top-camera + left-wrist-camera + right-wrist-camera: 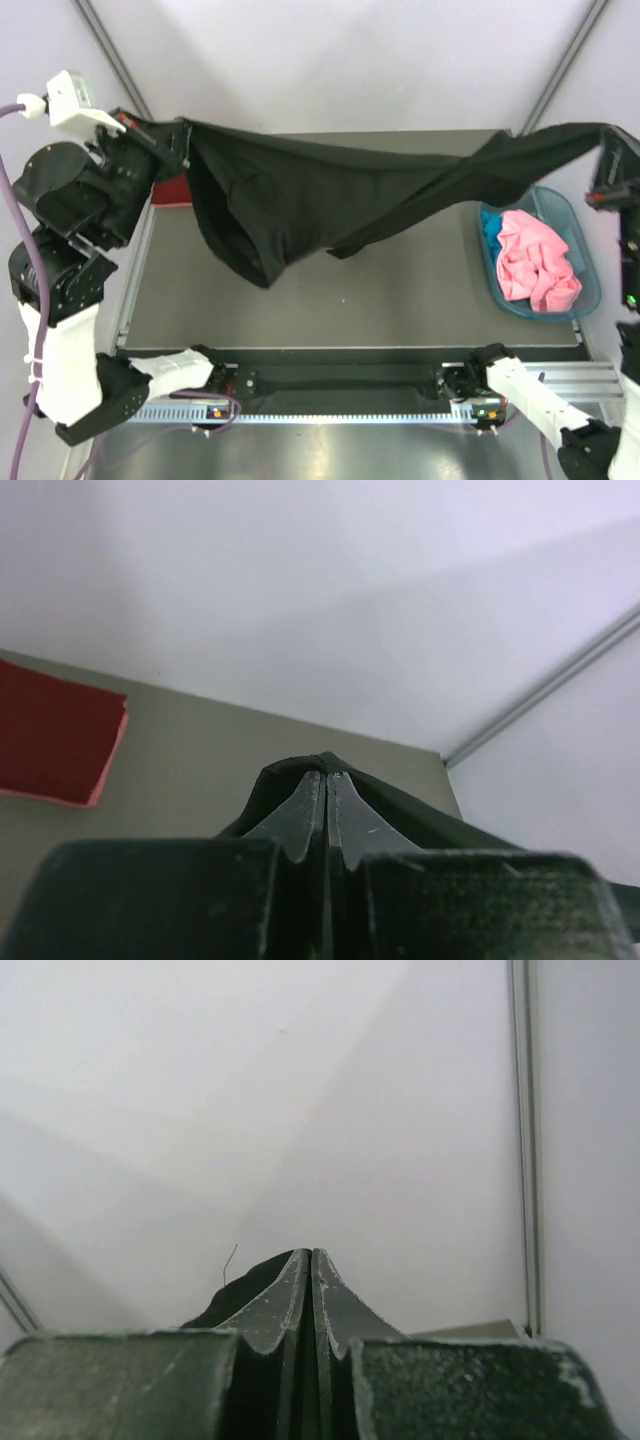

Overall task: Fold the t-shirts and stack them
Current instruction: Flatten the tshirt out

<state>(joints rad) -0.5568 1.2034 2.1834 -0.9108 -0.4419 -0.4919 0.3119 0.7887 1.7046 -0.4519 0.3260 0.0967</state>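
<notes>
black t-shirt (300, 200): long axis left-right, hung sagging above tabletop (400, 300) | left gripper (178, 135), right gripper (605, 150): jaws clenched on its opposite ends

red t-shirt (170, 192) mostly hidden behind black t-shirt (290, 200)

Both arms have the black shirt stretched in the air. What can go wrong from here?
1. The left gripper and right gripper each pinch only a small bit of the black t-shirt; more tension might pull it free.
2. Its middle sags bunched, so it would likely land creased.
3. Its right end hangs over the teal basket and may snag the rim when lowered.
</notes>
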